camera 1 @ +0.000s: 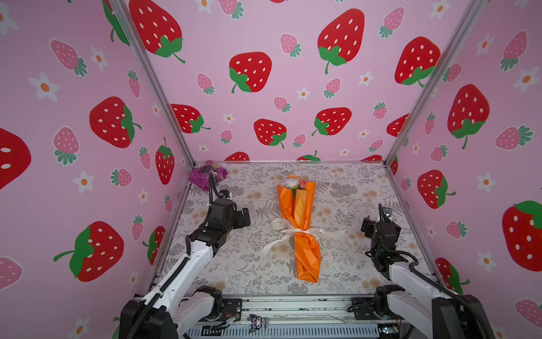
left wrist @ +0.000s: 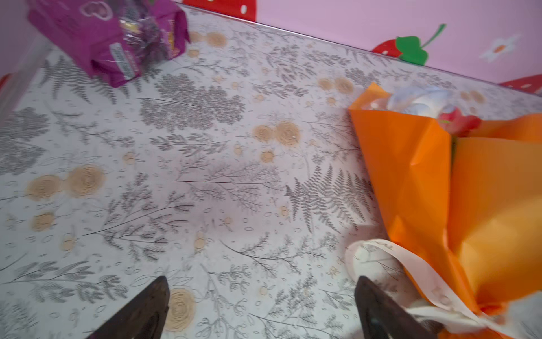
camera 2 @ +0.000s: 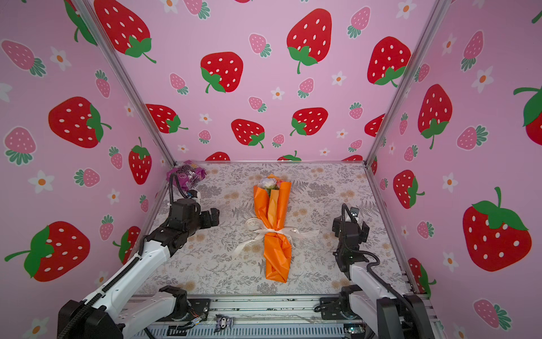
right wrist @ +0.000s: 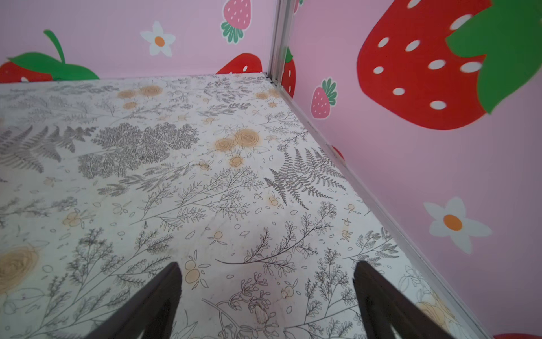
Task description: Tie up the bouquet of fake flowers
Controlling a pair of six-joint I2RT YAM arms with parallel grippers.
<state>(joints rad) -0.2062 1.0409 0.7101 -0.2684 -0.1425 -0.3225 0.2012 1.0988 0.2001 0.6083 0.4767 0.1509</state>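
One bouquet (camera 1: 299, 205), one packet (camera 1: 205, 175), two grippers (left wrist: 261, 283) (right wrist: 267, 265).

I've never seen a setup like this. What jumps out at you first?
The bright orange bouquet of fake flowers lying in the middle of the floral table, with a cream ribbon tied round its waist. Next come the pink walls covered in big red strawberries, and a purple packet in the far left corner.
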